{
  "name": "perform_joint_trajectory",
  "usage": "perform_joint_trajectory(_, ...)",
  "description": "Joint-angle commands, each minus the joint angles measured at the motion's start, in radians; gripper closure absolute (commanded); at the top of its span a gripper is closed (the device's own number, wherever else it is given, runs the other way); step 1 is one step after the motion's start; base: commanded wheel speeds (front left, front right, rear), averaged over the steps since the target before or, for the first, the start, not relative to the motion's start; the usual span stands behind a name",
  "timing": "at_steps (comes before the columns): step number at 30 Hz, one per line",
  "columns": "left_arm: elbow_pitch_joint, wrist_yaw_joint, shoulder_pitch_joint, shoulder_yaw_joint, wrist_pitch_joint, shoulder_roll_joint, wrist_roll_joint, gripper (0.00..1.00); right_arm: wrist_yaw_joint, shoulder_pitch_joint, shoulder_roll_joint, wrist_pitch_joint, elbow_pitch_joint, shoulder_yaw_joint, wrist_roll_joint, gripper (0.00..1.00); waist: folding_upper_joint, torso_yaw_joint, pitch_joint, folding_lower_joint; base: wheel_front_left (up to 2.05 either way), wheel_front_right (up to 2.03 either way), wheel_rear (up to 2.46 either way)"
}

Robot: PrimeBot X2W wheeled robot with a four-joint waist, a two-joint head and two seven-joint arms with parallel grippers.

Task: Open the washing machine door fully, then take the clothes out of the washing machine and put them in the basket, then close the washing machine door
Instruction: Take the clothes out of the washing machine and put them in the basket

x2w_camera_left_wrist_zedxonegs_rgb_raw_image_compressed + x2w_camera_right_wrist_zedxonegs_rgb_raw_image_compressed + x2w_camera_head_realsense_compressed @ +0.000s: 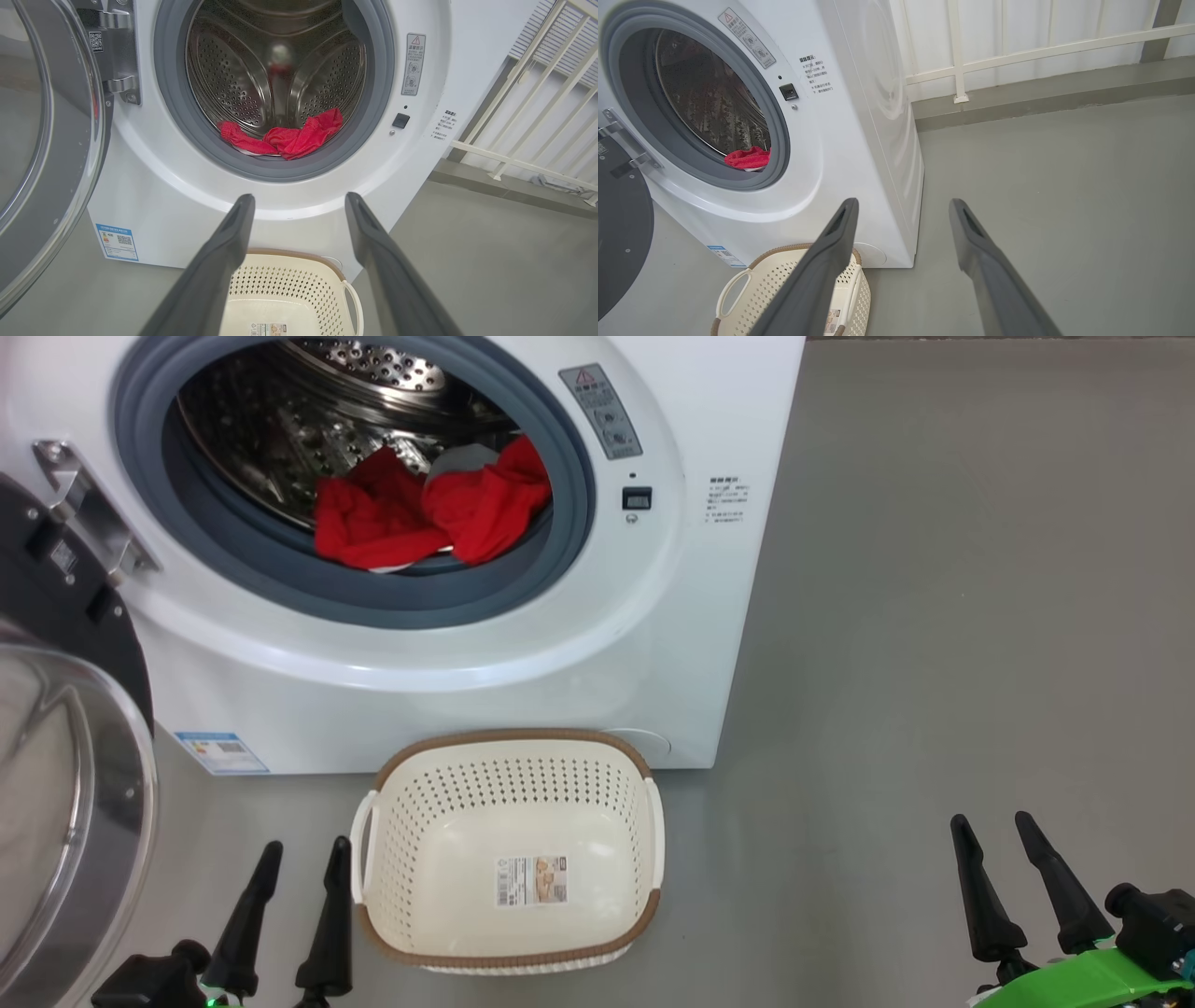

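Clothes [373, 518] bright red, crumpled.

- A laundry or utility space: a white front-loading washing machine [728, 616] stands on a bare grey floor [934, 616].
- A perforated basket [509, 784] sits before it.
- A pale railing [956, 46] and panelled wall [1064, 23] stand behind.

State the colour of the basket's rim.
Brown, woven-look, on the cream basket; clearest in the head view.
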Motion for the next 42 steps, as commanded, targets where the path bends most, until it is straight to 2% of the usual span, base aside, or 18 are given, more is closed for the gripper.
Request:
perform_joint_trajectory(1,-0.020,-0.005,-0.038,0.040,-0.005,0.017,-0.002,0.00,0.008,-0.027,-0.012,-0.009,-0.025,0.019,-0.011,0.00,-0.0001,0.001,0.000,0.0000,0.78,-0.78,0.00)
perform_joint_trajectory(18,-0.008,-0.005,-0.046,0.051,-0.005,0.007,0.029,0.00,0.008,-0.040,-0.007,-0.009,-0.020,0.031,-0.011,0.00,-0.0001,0.003,0.012,0.0000,0.11,-0.11,0.00)
perform_joint_trajectory(26,0.042,-0.005,-0.077,0.017,-0.005,0.008,0.052,0.00,0.008,-0.059,0.004,-0.009,-0.018,0.049,-0.010,0.00,-0.0001,-0.021,0.033,0.0000,0.00,0.00,0.00)
perform_joint_trajectory(38,0.315,-0.005,-0.403,-0.007,-0.005,0.033,0.110,0.00,0.008,-0.118,0.045,-0.009,-0.020,0.087,-0.008,0.00,-0.0001,-0.119,0.152,0.0000,0.00,0.00,0.00)
perform_joint_trajectory(42,0.424,-0.005,-0.538,-0.031,-0.005,0.062,0.107,0.00,0.008,-0.142,0.060,-0.009,-0.021,0.105,-0.009,0.00,-0.0001,-0.165,0.213,0.0000,0.00,0.00,0.00)
